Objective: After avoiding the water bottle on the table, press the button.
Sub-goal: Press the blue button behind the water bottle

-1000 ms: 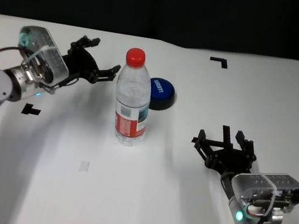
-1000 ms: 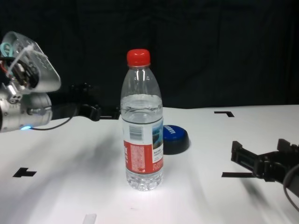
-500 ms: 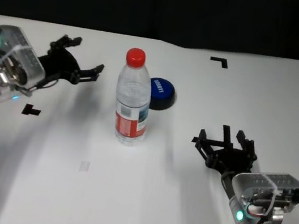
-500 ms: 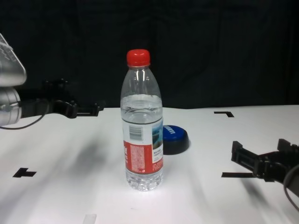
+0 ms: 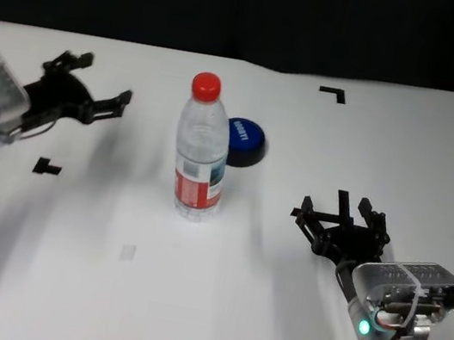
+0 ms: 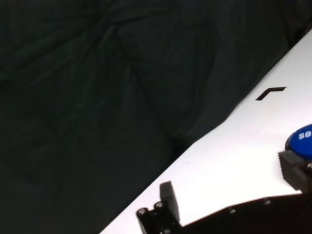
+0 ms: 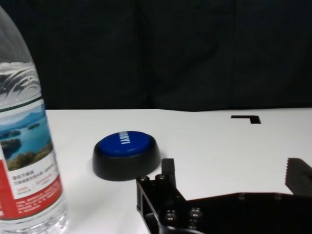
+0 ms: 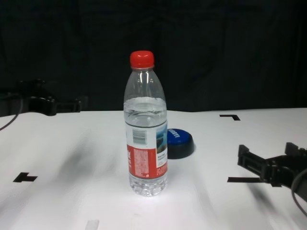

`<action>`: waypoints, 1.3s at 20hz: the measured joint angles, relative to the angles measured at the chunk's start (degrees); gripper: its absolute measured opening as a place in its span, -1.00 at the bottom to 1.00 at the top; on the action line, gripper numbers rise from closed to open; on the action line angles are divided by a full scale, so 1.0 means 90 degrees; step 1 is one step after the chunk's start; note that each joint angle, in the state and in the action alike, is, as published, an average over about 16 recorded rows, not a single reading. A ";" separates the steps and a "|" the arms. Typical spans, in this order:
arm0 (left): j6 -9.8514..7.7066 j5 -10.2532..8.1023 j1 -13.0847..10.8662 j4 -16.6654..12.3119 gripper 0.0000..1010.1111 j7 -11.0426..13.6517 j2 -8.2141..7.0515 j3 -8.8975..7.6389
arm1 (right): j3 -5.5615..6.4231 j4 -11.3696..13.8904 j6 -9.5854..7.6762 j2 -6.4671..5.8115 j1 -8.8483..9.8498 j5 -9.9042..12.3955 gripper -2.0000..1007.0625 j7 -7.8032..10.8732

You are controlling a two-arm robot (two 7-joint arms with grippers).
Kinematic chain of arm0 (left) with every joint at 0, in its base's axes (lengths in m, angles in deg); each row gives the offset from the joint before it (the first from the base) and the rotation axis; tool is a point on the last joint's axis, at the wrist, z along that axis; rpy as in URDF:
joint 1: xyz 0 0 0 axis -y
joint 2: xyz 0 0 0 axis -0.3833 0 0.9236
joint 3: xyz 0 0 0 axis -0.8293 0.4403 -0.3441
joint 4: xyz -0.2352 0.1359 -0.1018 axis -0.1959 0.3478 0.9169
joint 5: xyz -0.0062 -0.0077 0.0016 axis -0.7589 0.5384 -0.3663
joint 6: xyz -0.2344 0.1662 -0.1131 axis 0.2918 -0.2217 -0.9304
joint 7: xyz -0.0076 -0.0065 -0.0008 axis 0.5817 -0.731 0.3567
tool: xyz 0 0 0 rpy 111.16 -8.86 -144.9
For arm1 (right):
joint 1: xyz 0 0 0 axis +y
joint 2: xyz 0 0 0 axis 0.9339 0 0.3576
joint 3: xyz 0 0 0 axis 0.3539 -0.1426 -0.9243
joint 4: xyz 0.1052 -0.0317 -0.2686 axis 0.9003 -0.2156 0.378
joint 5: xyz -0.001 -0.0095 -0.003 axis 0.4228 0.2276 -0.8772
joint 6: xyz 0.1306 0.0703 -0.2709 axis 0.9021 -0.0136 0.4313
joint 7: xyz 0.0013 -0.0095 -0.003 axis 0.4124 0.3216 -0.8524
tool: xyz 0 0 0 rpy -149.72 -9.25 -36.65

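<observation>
The water bottle (image 5: 202, 153), clear with a red cap, stands upright mid-table (image 5: 214, 299). The blue button (image 5: 245, 141) sits just behind it to the right, partly hidden by the bottle. My left gripper (image 5: 103, 79) is open and empty, in the air to the left of the bottle and well apart from it. In the left wrist view a sliver of the button (image 6: 302, 140) shows past one finger. My right gripper (image 5: 341, 209) is open and empty, low over the table at the near right. The right wrist view shows the button (image 7: 126, 153) and bottle (image 7: 27, 146) ahead of it.
Black tape marks lie on the white table: a corner mark (image 5: 333, 93) at the far right and one (image 5: 47, 166) at the near left. A dark curtain hangs behind the table's far edge. A small pale patch (image 5: 128, 251) lies in front of the bottle.
My left arm has drawn back to the left, away from the bottle and the button, its gripper still open. The right arm, bottle and button have not moved.
</observation>
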 joint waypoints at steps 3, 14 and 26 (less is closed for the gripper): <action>-0.0196 -0.0210 -0.0226 -0.0288 0.99 -0.0003 -0.0102 -0.0152 | 0.0000 0.0000 0.0000 0.0000 0.0000 0.0000 0.99 0.0000; -0.0823 -0.0808 -0.1210 -0.1443 0.99 -0.0233 -0.0373 -0.0695 | 0.0000 0.0000 0.0000 0.0000 0.0000 0.0000 0.99 0.0000; -0.1317 -0.1070 -0.2382 -0.2612 0.99 -0.0725 -0.0270 -0.1078 | 0.0000 0.0000 0.0000 0.0000 0.0000 0.0000 0.99 0.0000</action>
